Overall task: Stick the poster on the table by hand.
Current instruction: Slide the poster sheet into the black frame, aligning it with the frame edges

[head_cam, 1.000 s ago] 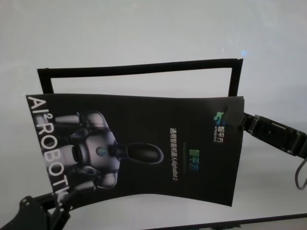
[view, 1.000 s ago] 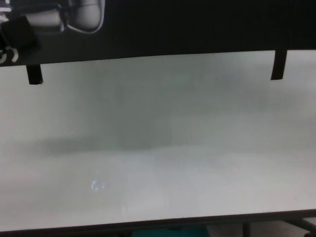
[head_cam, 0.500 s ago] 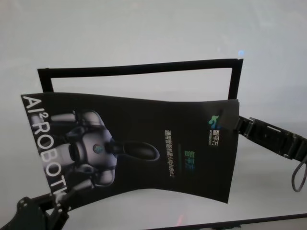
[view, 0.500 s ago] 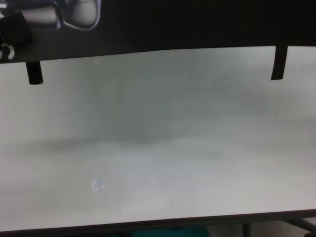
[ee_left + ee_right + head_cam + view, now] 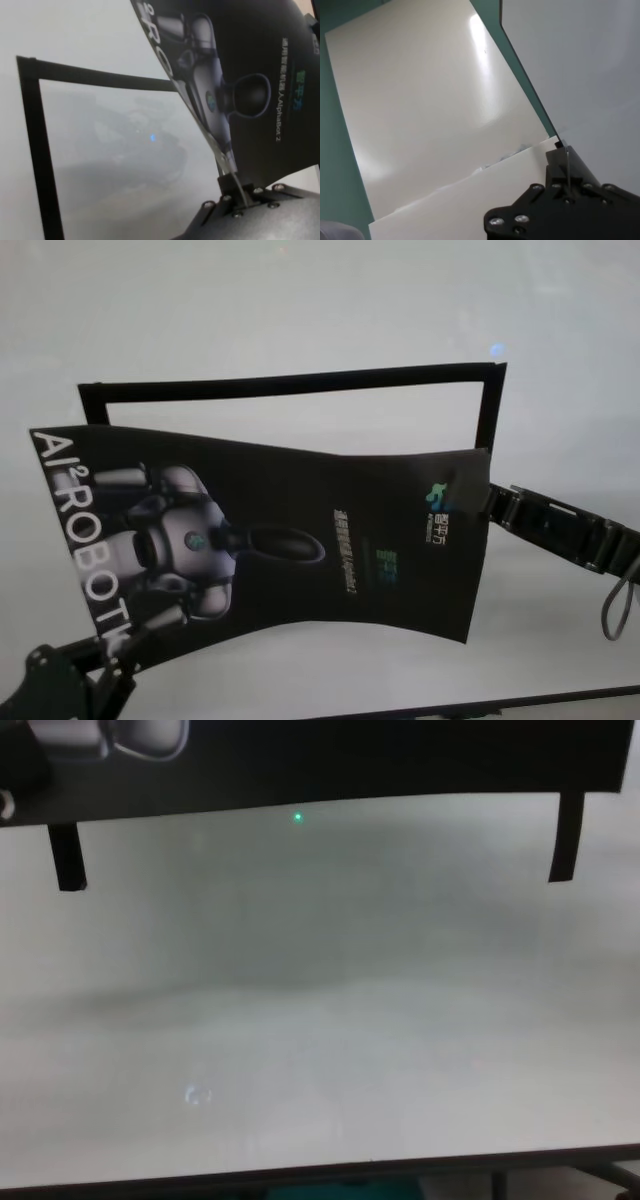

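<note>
— Since a second ago the poster (image 5: 270, 550) has swung leftward, both corners lifted above the worktop (image 5: 300, 300).
— Tools?
— Left tool (image 5: 231, 176) and right tool (image 5: 561, 148) each pinch an edge.
— Advice?
— Lower it level inside the black tape frame (image 5: 290, 383). No containers anywhere.

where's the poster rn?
Head view: the poster is held above the table, centre-left, overlapping the near part of the black tape frame, gripped by the left gripper and right gripper.
</note>
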